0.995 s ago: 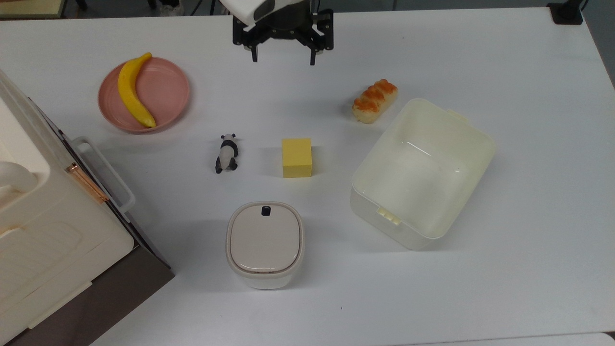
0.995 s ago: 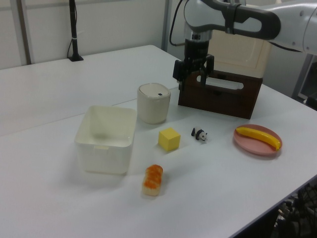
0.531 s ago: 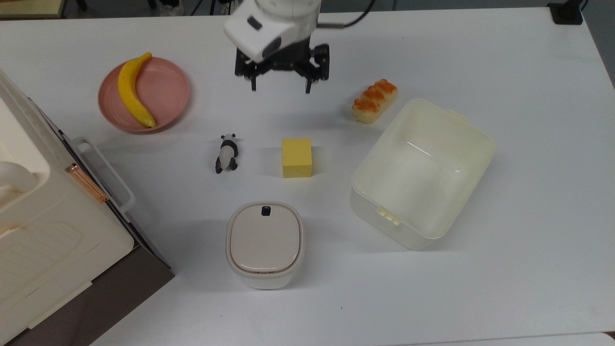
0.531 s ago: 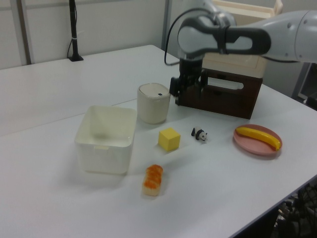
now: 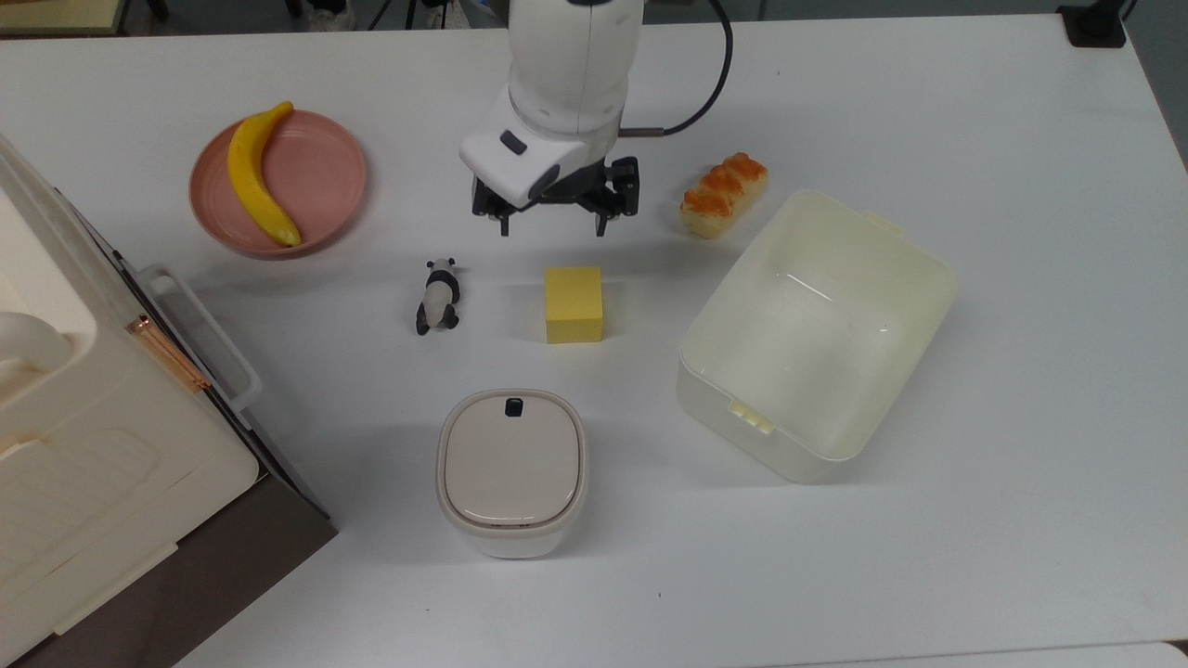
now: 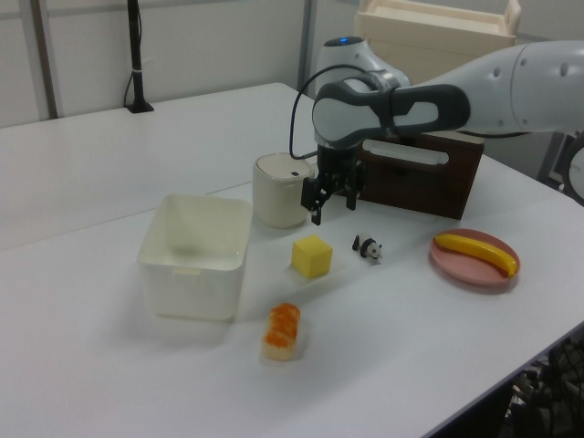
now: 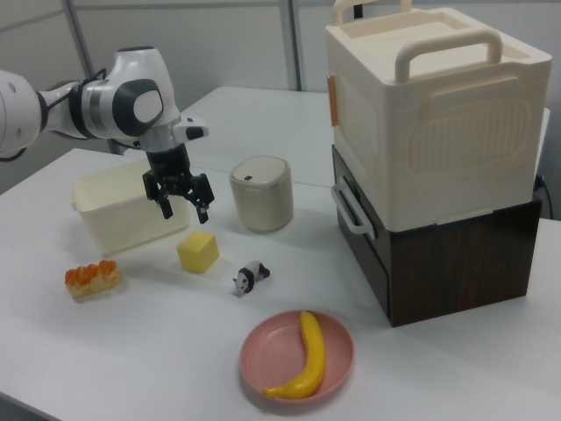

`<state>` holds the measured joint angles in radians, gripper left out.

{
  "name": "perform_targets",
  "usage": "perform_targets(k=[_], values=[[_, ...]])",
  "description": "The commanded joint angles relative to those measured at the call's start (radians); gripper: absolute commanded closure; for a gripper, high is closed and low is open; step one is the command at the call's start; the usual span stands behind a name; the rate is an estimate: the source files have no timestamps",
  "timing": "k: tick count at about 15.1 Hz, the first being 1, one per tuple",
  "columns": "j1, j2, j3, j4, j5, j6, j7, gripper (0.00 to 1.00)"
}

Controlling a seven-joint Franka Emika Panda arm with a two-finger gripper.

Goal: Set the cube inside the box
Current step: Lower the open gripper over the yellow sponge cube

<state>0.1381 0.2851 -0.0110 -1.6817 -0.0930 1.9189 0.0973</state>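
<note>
The yellow cube [image 5: 574, 304] sits on the white table near the middle, with nothing touching it. My gripper [image 5: 552, 227] hangs open just past it toward the top view's top, fingers pointing down and spread wider than the cube. In the left view the gripper [image 6: 333, 212] hovers above and on the near side of the cube [image 6: 312, 256]. In the right view the gripper [image 7: 186, 215] is above the cube [image 7: 198, 252]. The cream-white box [image 5: 806, 461] stands empty to the top view's right of the cube, and appears as the box [image 6: 192, 283] in the left view and the box [image 7: 114, 219] in the right view.
A panda figurine [image 5: 438, 295] lies to the top view's left of the cube. An orange-topped bread piece [image 5: 724, 195] sits by the box's far corner. A pink plate [image 5: 325, 176] holds a banana [image 5: 258, 176]. A small lidded container [image 5: 511, 468] and a big storage bin [image 5: 83, 464] stand nearer.
The arm has swung from the table's far edge toward the cube and come lower. The fingers stay open. Nothing on the table has moved.
</note>
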Motion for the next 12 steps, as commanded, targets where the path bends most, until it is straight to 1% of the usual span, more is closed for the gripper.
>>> perform_targets(k=[1,5,12], values=[[0.024,0.023,-0.004,-0.019,-0.013,0.048,-0.016,0.0],[0.034,0.091,-0.004,-0.019,-0.013,0.117,-0.014,0.0],[0.037,0.163,-0.006,-0.018,-0.019,0.189,-0.016,0.0]])
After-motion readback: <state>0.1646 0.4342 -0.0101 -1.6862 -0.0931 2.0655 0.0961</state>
